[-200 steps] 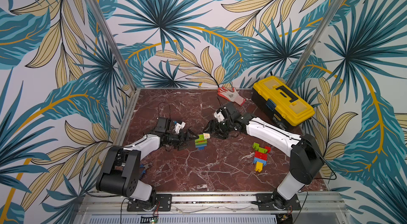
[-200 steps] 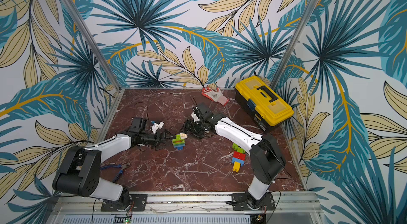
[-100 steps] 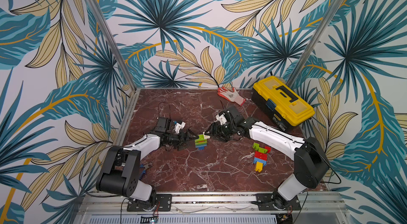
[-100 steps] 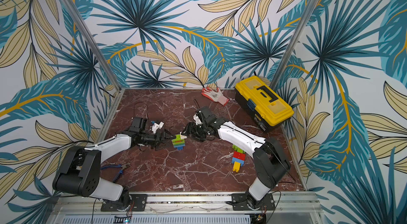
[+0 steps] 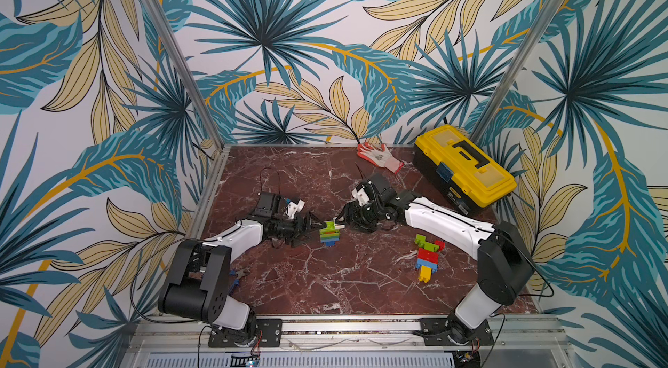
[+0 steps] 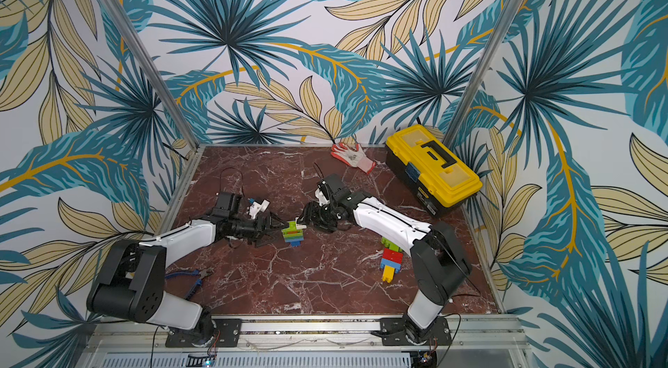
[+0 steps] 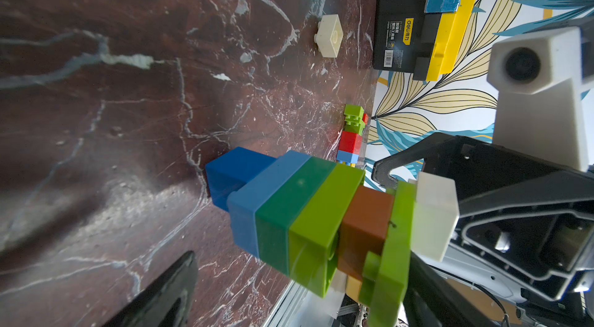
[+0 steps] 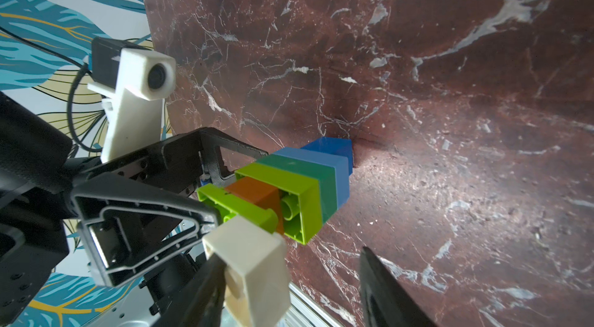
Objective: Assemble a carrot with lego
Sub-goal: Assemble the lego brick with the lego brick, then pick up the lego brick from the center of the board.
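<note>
One cream brick (image 7: 434, 216) is set on the lego stack (image 5: 329, 237); left gripper (image 5: 315, 230) is spread wide, right gripper's (image 5: 343, 223) grip cannot be told.

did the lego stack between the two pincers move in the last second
No. The lego stack sits on the same spot of the marble tabletop, with the same gap to the yellow toolbox as before.

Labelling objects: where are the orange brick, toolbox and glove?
orange brick (image 7: 366, 222): left wrist view, its side face.
toolbox (image 5: 497, 178): in a top view, yellow lid.
glove (image 5: 379, 158): in a top view, palm.
</note>
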